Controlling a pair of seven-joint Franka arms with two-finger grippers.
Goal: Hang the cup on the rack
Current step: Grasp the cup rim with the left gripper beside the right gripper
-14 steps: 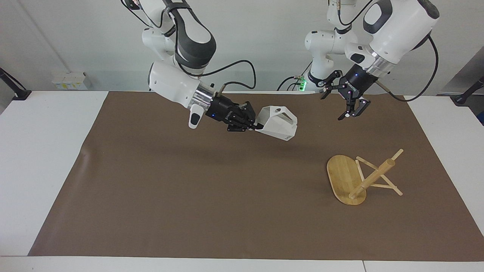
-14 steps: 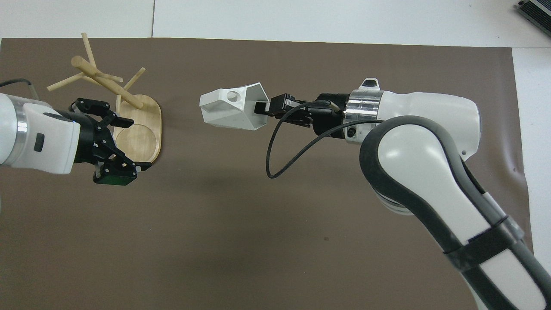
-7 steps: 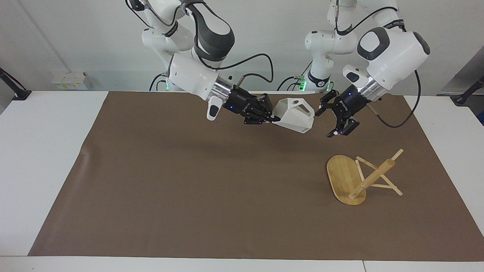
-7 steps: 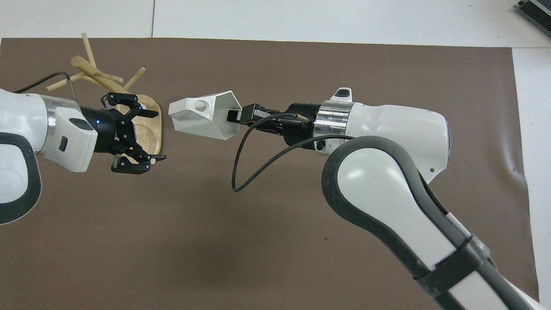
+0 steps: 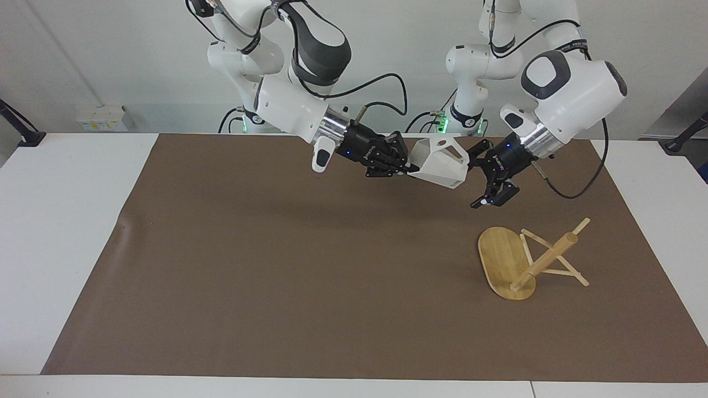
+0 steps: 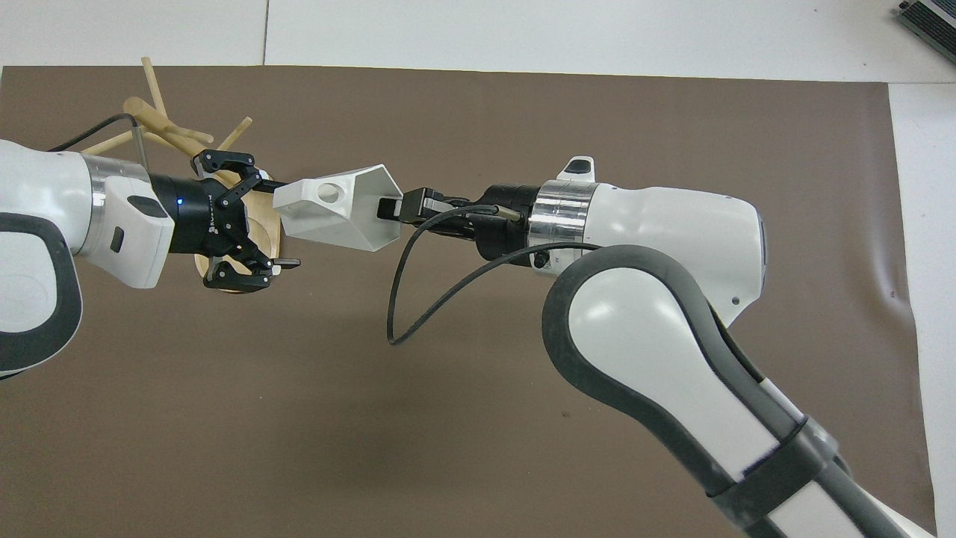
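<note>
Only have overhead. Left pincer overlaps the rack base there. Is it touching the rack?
Observer: No. In the facing view the left pincer hangs in the air, and the rack stands on the mat, apart from it.
Operator: Cup height?
Observer: The cup is off the mat too, about level with the left pincer. The right pincer grips its rim.
</note>
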